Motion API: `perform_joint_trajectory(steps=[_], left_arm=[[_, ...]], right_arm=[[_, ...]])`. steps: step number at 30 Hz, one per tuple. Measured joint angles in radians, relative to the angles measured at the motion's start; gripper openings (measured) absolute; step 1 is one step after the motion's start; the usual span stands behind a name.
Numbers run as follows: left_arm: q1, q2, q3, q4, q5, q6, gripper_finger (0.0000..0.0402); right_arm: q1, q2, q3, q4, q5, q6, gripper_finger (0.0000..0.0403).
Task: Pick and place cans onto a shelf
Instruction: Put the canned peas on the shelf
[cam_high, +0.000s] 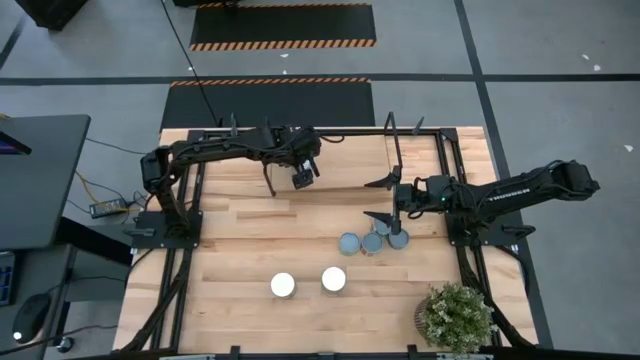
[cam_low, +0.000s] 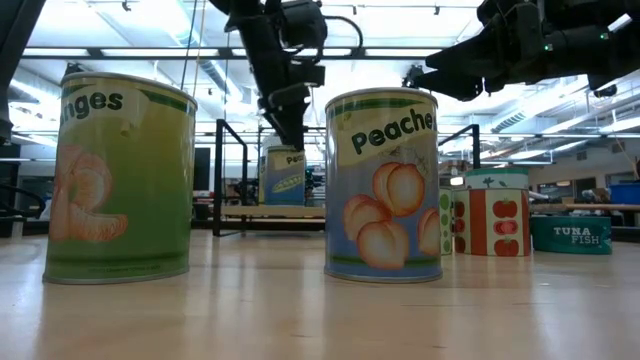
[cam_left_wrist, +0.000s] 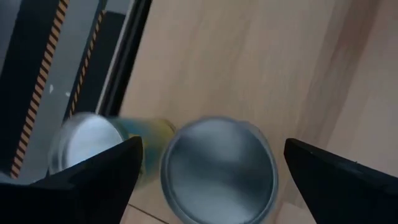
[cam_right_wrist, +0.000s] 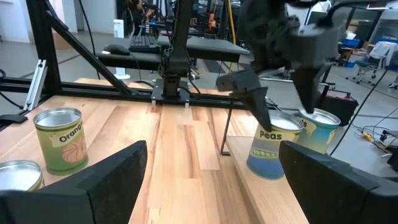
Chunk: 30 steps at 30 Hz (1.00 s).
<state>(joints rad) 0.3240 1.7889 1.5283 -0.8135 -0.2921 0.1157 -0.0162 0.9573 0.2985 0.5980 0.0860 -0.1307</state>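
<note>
Oranges can (cam_low: 118, 180) and peaches can (cam_low: 385, 185) stand nearest the low camera, upright on the table (cam_high: 240, 250), well apart. High view: these two white-topped cans sit at the front; four blue-grey cans (cam_high: 372, 241) cluster just beside the right gripper (cam_high: 381, 200), fingers open, empty. Left gripper (cam_high: 303, 176) hangs over the shelf (cam_high: 340, 165) at the table's back, fingers spread wide on either side of a grey-topped can (cam_left_wrist: 219, 171), not touching it. Second can (cam_left_wrist: 87, 143) stands just beside that one. Plant (cam_high: 455, 315) at front right corner.
</note>
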Motion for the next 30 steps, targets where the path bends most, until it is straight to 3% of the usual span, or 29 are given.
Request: perform_joint_trajectory(steps=[13, 20, 25, 30], left_arm=[[-0.043, 0.012, 0.052, 0.199, -0.008, -0.131, 0.0396], [-0.053, 0.103, 0.052, 0.215, -0.169, -0.144, 0.0396], [-0.080, 0.122, 0.052, 0.146, -0.318, -0.164, 0.0396], [-0.113, 0.122, 0.052, 0.009, -0.372, -0.246, 0.0396]], right_arm=[[0.000, 0.000, 0.000, 0.001, 0.000, 0.003, 0.0372], [0.000, 0.000, 0.000, 0.001, 0.000, -0.001, 0.0372], [0.000, 0.000, -0.001, 0.000, 0.000, -0.002, 0.0372], [0.000, 0.000, -0.001, 0.001, 0.000, -0.003, 0.0372]])
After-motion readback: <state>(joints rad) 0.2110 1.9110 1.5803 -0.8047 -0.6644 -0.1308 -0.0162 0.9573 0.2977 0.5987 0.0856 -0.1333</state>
